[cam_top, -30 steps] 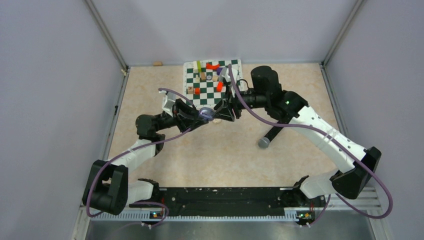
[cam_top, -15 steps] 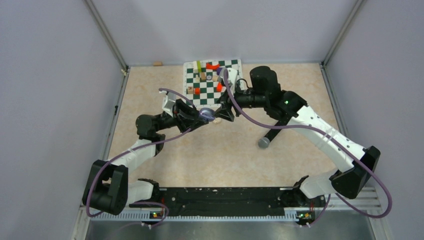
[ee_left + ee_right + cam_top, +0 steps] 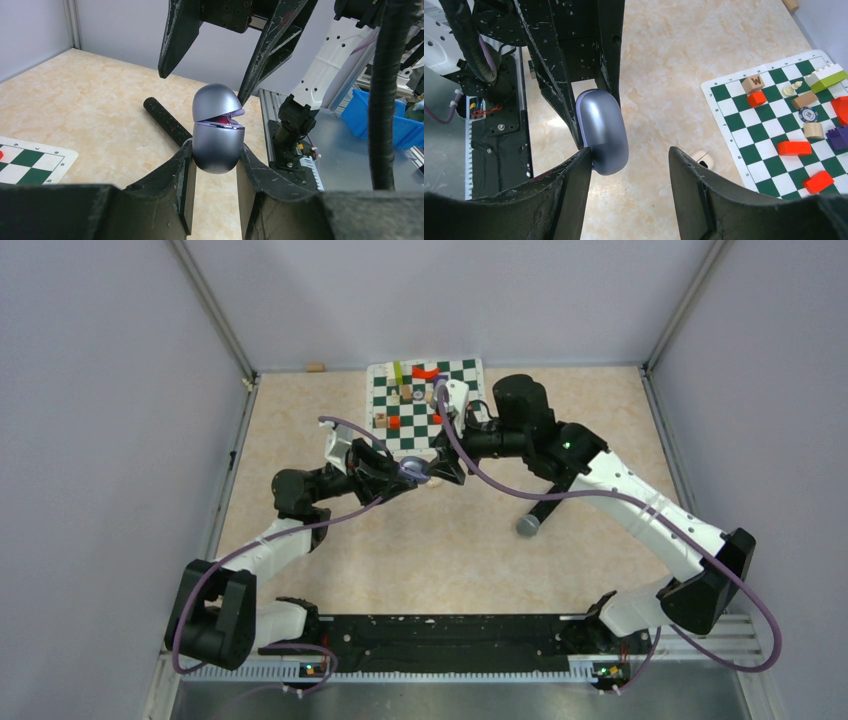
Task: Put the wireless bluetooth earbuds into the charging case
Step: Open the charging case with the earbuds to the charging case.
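Note:
The charging case (image 3: 216, 132) is a silvery lavender egg held upright above the table, with my left gripper (image 3: 212, 156) shut on its lower half. Its lid sits almost down, leaving a thin gap. A small purple earbud (image 3: 235, 113) pokes out of that gap on the right. My right gripper (image 3: 629, 160) hangs open over the case (image 3: 603, 131), its left finger (image 3: 574, 175) against the lid and its other finger well clear. In the top view both grippers (image 3: 405, 472) (image 3: 441, 468) meet just below the chessboard. No other earbud shows.
A green-and-white chessboard mat (image 3: 455, 373) with several red, wooden and purple blocks lies at the back. A black microphone (image 3: 545, 505) lies on the table to the right. A small pale piece (image 3: 703, 159) rests near the mat's edge. Grey walls enclose the table.
My right gripper has opened wider and shifted slightly left over the case. The left gripper still holds the case in the same place.

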`<state>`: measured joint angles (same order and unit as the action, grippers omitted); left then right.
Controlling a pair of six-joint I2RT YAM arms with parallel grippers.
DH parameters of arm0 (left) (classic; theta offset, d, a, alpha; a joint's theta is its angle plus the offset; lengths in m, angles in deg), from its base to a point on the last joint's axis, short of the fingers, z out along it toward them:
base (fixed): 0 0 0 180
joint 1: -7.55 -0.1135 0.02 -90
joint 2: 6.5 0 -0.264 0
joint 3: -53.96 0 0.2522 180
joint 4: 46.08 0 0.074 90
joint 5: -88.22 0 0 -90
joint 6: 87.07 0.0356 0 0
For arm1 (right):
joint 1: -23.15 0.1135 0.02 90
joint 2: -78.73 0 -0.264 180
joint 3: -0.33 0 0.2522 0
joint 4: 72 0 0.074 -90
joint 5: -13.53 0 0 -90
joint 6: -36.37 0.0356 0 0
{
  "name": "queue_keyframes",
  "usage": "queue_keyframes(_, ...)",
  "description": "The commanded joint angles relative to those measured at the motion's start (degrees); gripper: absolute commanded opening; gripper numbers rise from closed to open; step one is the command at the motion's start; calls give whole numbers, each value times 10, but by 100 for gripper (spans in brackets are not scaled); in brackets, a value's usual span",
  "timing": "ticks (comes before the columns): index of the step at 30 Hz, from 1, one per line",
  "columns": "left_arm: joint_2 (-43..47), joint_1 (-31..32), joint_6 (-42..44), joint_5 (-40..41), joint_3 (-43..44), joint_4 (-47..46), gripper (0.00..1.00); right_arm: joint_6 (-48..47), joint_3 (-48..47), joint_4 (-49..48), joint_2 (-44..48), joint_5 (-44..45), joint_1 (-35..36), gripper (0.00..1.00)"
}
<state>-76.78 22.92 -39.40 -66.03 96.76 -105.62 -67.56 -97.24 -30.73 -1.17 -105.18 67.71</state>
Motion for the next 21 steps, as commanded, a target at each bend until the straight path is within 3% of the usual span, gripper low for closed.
queue_keyframes(1, 4, 5, -3, -5, 25, -33, 0, -4, -36, -8, -4, 1, 12, 58)
queue_keyframes(21, 7, 7, -2, -8, 24, -30, 0, -17, -73, 13, -18, 65, 38, 59)
